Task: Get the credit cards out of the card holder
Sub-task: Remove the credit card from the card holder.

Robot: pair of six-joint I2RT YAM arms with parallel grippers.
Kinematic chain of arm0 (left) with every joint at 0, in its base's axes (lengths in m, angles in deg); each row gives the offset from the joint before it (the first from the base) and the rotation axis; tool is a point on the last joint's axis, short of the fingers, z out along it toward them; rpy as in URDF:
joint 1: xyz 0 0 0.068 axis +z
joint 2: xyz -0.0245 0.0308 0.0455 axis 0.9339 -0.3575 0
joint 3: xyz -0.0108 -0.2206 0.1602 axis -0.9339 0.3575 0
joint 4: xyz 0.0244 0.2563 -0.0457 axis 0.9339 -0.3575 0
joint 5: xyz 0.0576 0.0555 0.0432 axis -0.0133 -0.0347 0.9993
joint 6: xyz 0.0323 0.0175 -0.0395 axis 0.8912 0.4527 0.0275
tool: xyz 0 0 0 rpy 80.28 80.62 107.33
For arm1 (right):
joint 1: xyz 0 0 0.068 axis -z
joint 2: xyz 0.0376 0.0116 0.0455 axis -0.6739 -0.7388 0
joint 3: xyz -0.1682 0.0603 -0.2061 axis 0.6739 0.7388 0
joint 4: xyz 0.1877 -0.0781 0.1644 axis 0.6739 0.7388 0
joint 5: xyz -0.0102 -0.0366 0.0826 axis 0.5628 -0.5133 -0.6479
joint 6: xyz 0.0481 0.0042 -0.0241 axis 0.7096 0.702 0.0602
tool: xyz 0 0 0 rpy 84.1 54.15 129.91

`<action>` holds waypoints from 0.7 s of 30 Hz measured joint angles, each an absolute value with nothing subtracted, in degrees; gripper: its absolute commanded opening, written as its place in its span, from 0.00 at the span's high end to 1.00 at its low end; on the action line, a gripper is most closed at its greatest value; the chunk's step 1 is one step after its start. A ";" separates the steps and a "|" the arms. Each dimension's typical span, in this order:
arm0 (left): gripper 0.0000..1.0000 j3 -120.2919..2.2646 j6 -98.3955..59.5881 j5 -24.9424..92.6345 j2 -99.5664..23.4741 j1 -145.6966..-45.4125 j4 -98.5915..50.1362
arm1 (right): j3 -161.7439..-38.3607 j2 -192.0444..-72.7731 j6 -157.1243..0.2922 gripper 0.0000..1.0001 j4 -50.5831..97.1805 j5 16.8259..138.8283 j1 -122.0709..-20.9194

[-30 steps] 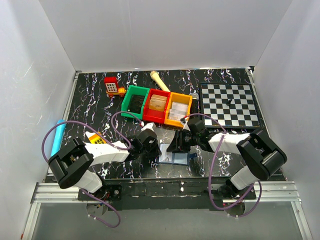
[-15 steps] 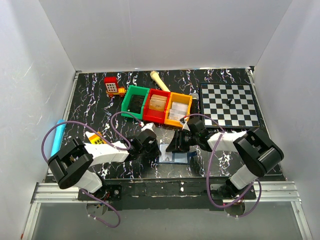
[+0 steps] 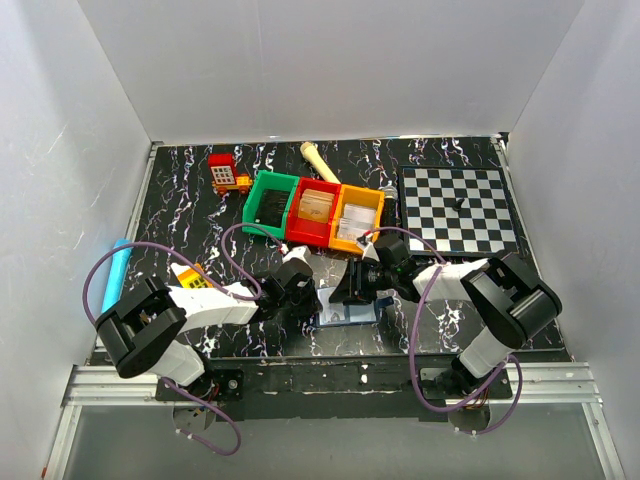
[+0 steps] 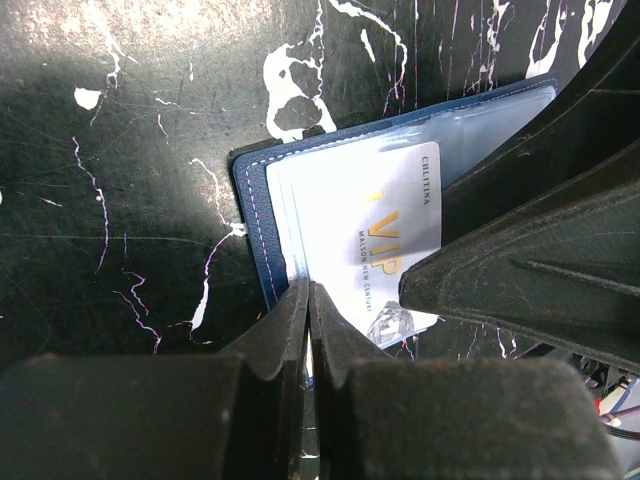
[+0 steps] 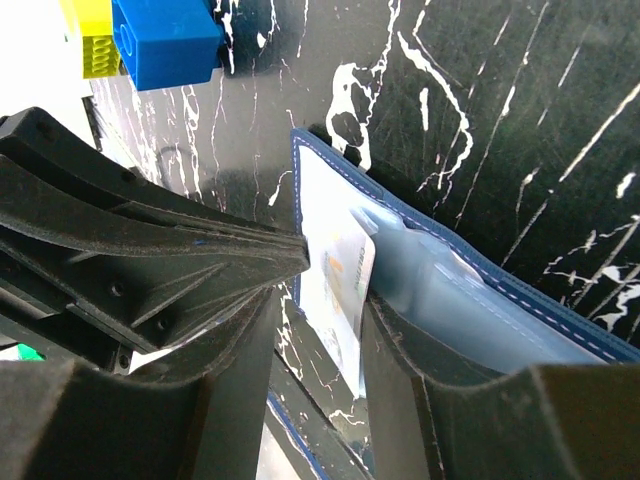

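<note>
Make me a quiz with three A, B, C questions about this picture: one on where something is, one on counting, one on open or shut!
1. Where is the card holder? A on the checkerboard; B on the table, between the left gripper and right gripper; C on the wall.
2. How many coloured bins stand together? A two; B three; C five.
3. The left gripper's jaws are: A wide open; B shut; C hidden.
Answers: B, it lies between both arms' tips; B, green, red, orange; B, they touch in the left wrist view.

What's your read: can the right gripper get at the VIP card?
Probably yes: the right gripper, jaws open, straddles the VIP card in the card holder; the left gripper presses its edge.
</note>
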State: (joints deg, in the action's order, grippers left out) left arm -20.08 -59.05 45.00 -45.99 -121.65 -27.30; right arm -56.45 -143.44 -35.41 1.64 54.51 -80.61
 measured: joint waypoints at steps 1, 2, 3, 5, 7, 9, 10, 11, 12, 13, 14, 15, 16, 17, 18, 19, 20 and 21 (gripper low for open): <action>1.00 -20.08 -59.05 44.98 -45.99 -121.65 -27.30 | -56.45 -143.44 -35.43 0.54 1.47 54.33 -80.61; 1.00 -20.08 -59.05 44.98 -45.99 -121.65 -27.30 | -56.45 -143.44 -35.43 0.54 1.38 54.18 -80.61; 1.00 -20.08 -59.05 44.98 -45.99 -121.65 -27.33 | -56.45 -143.44 -35.47 0.54 1.38 54.05 -80.61; 1.00 -20.08 -59.05 44.98 -45.99 -121.65 -27.33 | -56.45 -143.44 -35.69 0.55 1.38 53.70 -80.61; 1.00 -20.08 -59.07 44.98 -45.99 -121.65 -27.33 | -56.45 -143.44 -35.93 0.55 1.43 53.22 -80.61; 1.00 -20.08 -59.07 44.94 -46.06 -121.65 -27.28 | -56.45 -143.44 -36.22 0.54 1.58 52.50 -80.61; 1.00 -20.08 -59.07 44.89 -46.12 -121.65 -27.24 | -56.47 -143.49 -36.41 0.54 1.64 52.10 -80.61; 1.00 -20.08 -59.05 44.85 -46.17 -121.65 -27.19 | -56.54 -143.62 -36.61 0.54 1.71 51.71 -80.61; 1.00 -20.10 -59.07 44.83 -46.17 -121.65 -27.19 | -56.60 -143.84 -36.81 0.54 1.71 51.27 -80.61; 1.00 -20.10 -59.05 44.83 -46.19 -121.65 -27.17 | -56.71 -144.12 -37.00 0.54 1.71 50.75 -80.61; 1.00 -20.10 -59.05 44.81 -46.21 -121.65 -27.17 | -56.89 -144.47 -37.16 0.54 1.78 50.33 -80.61; 1.00 -20.10 -59.05 44.81 -46.21 -121.65 -27.17 | -56.97 -144.78 -37.22 0.54 1.78 49.98 -80.61; 1.00 -20.10 -59.05 44.81 -46.21 -121.65 -27.15 | -57.00 -144.95 -37.31 0.54 1.78 49.63 -80.61; 1.00 -20.10 -59.05 44.76 -46.21 -121.65 -27.13 | -57.00 -145.00 -37.40 0.54 1.80 49.31 -80.61; 1.00 -20.10 -59.05 44.76 -46.21 -121.65 -27.13 | -57.00 -145.02 -37.42 0.54 1.80 49.11 -80.61; 1.00 -20.10 -59.05 44.74 -46.21 -121.65 -27.11 | -57.00 -145.04 -37.46 0.54 1.84 48.96 -80.61; 1.00 -20.10 -59.05 44.72 -46.21 -121.65 -27.09 | -57.00 -145.04 -37.46 0.54 1.93 48.82 -80.61; 1.00 -20.10 -59.05 44.70 -46.21 -121.65 -27.06 | -57.00 -145.04 -37.48 0.54 1.99 48.78 -80.61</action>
State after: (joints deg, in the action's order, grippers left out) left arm -20.10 -59.05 44.70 -46.21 -121.65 -27.06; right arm -57.00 -145.04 -37.48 1.99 48.78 -80.61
